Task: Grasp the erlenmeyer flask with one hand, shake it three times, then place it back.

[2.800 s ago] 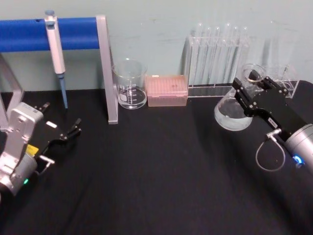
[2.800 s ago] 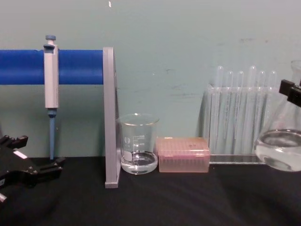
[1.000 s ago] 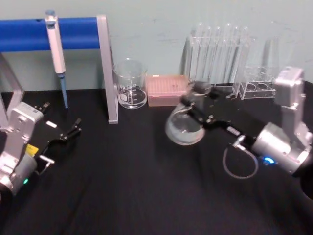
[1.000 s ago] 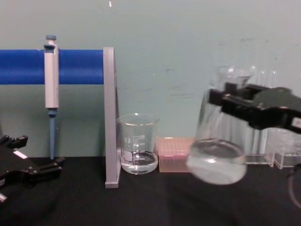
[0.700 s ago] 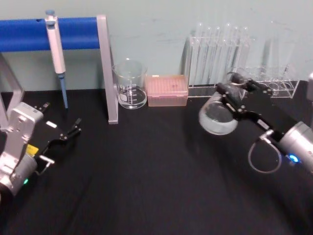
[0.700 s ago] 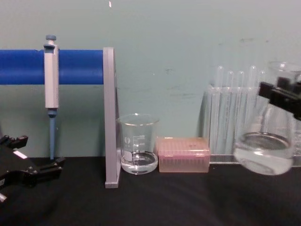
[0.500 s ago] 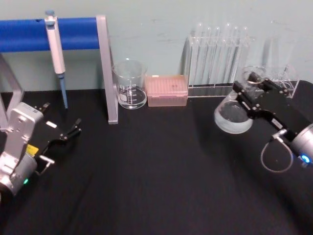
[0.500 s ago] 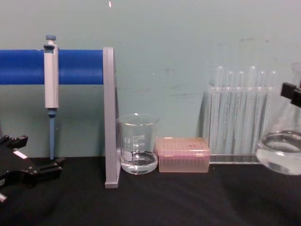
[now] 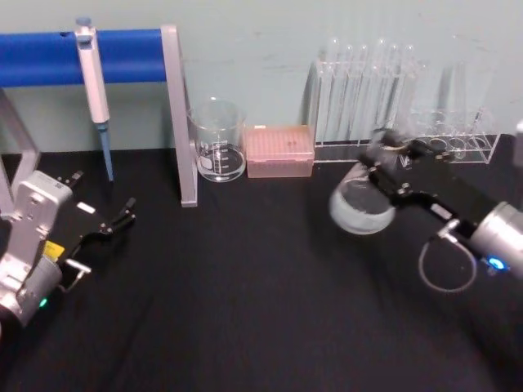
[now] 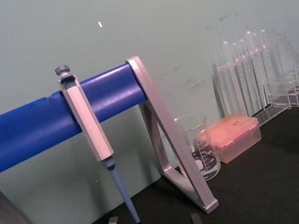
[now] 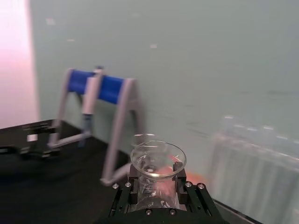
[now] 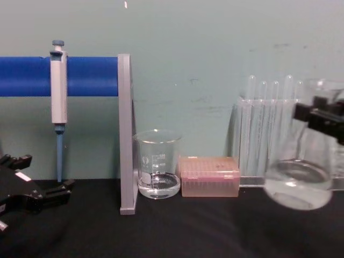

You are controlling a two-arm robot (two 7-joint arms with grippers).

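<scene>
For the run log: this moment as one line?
right hand: shut on erlenmeyer flask neck | flask: holds clear liquid, not yet placed back | left hand: open, parked left

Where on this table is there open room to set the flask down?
The widest bare stretch of table lies in front of the beaker and pink tip box, between the left gripper and the right gripper holding the erlenmeyer flask. A smaller patch sits before the test tube rack. Crowded along the back: pipette stand, beaker, box, rack.
</scene>
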